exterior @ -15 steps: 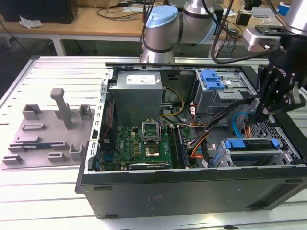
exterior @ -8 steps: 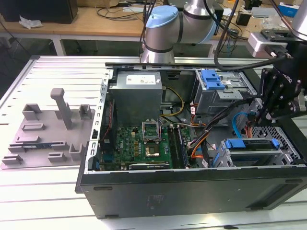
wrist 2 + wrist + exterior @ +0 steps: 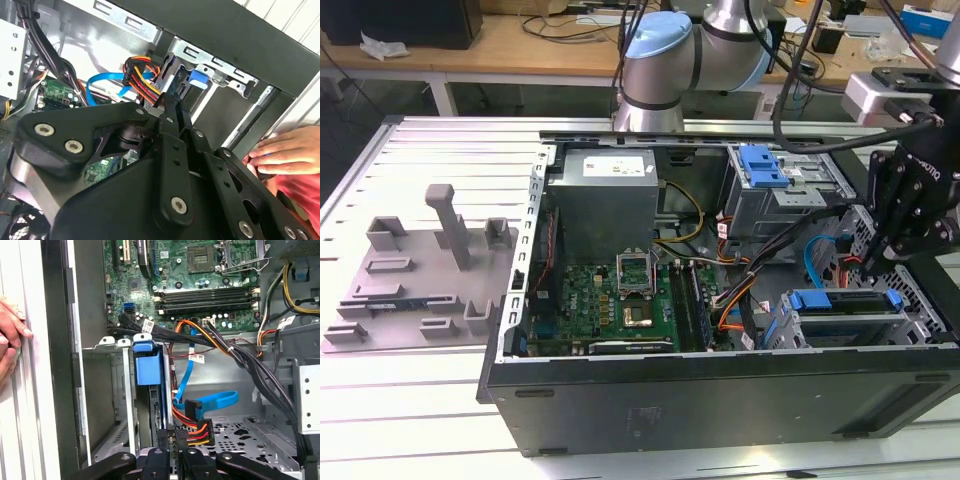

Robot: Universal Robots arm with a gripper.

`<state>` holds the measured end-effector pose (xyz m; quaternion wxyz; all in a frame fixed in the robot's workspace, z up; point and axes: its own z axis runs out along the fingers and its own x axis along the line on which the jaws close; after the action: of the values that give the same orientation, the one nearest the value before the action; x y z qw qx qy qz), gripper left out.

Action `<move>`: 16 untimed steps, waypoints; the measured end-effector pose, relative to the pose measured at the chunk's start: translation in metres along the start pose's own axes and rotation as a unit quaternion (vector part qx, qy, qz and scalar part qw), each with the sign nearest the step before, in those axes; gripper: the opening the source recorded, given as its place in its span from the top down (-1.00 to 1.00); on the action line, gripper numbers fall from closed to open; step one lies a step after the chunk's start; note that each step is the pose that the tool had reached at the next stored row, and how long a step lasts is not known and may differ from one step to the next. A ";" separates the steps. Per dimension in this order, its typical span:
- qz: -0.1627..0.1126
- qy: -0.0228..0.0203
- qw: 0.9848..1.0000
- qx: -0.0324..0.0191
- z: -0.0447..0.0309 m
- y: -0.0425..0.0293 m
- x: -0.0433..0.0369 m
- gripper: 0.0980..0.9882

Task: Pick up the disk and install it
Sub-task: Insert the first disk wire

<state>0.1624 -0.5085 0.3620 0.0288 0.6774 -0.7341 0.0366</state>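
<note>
Open computer case (image 3: 720, 400) lying on a ribbed metal bench (image 3: 440, 140), exterior view, read from that view's left to its right. A grey plastic fixture (image 3: 420, 270) rests on the bench just beside the case. Inside the case are the grey power supply box (image 3: 605, 205), with the green motherboard (image 3: 610, 300) below it, then a blue latch (image 3: 763, 165) on the upper drive cage. The disk (image 3: 842, 300), framed by its blue bracket, sits in the lower drive cage at the case's near corner; in the first wrist view it (image 3: 148, 367) is seen edge-on in the cage. The gripper (image 3: 870, 262) hangs just above the disk, its fingers (image 3: 170, 112) closed on the black connector of the orange, red and yellow power cable. A blue data cable (image 3: 210, 401) lies close by. A person's hand (image 3: 11, 335) rests outside the case wall.
</note>
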 end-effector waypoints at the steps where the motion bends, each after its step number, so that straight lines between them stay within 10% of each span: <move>1: 0.001 0.000 1.000 0.000 0.0002 -0.0004 0.0020 0.85; 6: 0.007 -0.008 1.000 -0.001 0.0007 -0.0011 0.0068 0.85; 16: 0.007 -0.008 1.000 -0.001 0.0016 -0.0038 0.0098 0.85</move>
<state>0.1654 -0.5187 0.3614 0.0233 0.6727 -0.7389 0.0302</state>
